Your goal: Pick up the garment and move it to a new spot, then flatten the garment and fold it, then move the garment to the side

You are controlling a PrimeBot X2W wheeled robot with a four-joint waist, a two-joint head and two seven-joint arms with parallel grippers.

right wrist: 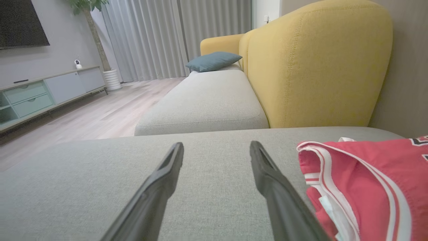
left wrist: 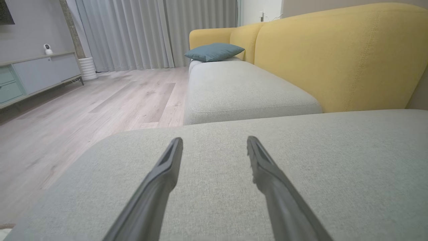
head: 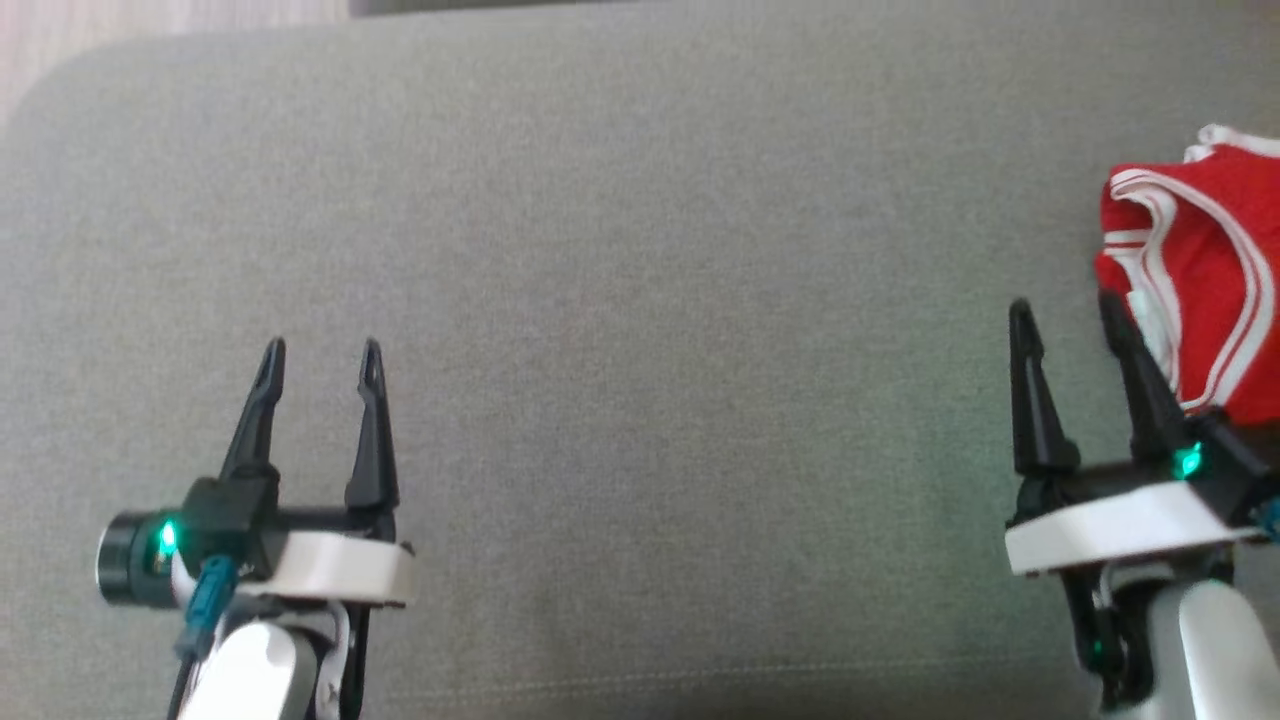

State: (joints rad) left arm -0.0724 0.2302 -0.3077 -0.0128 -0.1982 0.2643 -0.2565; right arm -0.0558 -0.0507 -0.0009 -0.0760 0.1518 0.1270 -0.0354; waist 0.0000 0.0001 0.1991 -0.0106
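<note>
A wide grey seat (head: 640, 250) spreads under both arms, with a second grey seat (left wrist: 240, 90) beyond it against a yellow backrest (left wrist: 334, 57). Pale wood floor (left wrist: 83, 110) runs to grey curtains (left wrist: 150, 33) and a low cabinet (left wrist: 36, 73). The garment (head: 1200, 260), red with white stripes, lies bunched on the near seat at the right edge of the head view, which cuts it off. Its visible part is longest running away from the robot, and its striped, folded-over edge faces left, toward the right hand. In the right wrist view the garment (right wrist: 361, 174) sits just right of the right finger; contact cannot be told. A teal pillow (left wrist: 214, 52) rests at the far end of the second seat. The right hand (head: 1064, 303) has its fingers spread apart and empty, pointing away from the robot. The left hand (head: 322, 348), well apart from the garment, is likewise parted over bare seat and holds nothing.
</note>
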